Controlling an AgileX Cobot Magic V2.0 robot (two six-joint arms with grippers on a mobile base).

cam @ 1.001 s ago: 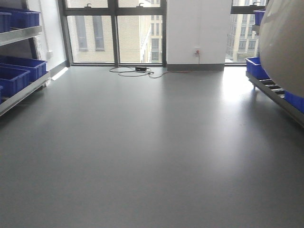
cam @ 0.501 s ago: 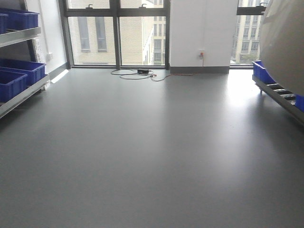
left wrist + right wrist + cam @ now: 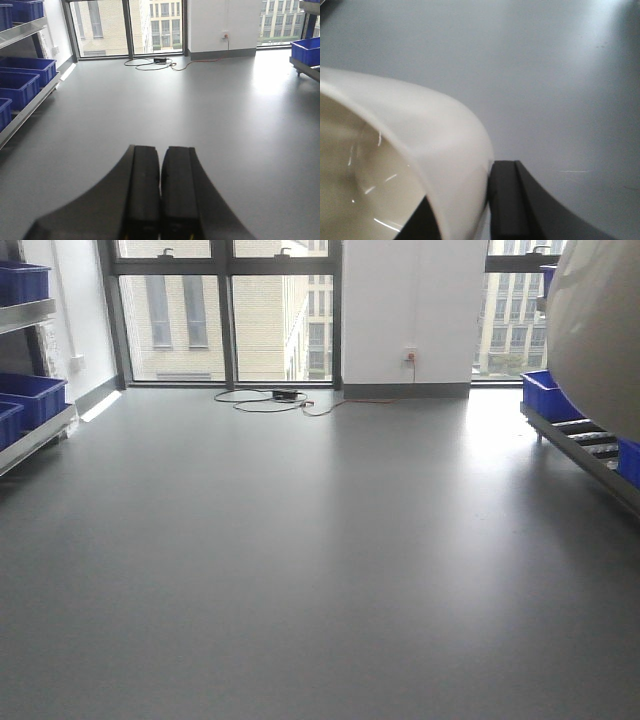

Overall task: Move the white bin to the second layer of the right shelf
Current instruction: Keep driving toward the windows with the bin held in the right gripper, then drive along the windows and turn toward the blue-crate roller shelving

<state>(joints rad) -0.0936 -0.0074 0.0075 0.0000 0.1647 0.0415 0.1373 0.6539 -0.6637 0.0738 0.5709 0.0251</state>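
Note:
The white bin (image 3: 600, 330) fills the upper right of the front view, held up off the floor. In the right wrist view its glossy cream rim and inside (image 3: 420, 130) take up the left half. My right gripper (image 3: 465, 192) is shut on that rim, one black finger (image 3: 507, 200) outside the wall and the other inside. The right shelf (image 3: 585, 445) runs along the right edge, showing a low steel level with roller rails; I cannot tell which layer it is. My left gripper (image 3: 160, 150) is shut and holds nothing, hanging over the grey floor.
Blue crates (image 3: 545, 395) sit on the right shelf. A left shelf (image 3: 25, 85) carries more blue crates (image 3: 30, 395). Cables (image 3: 265, 400) lie on the floor by the windows. Grey floor (image 3: 300, 540) spreads between the shelves.
The front view has shifted: the left shelf has slid towards the left edge and the windows look closer. The white bin keeps its place in the right gripper.

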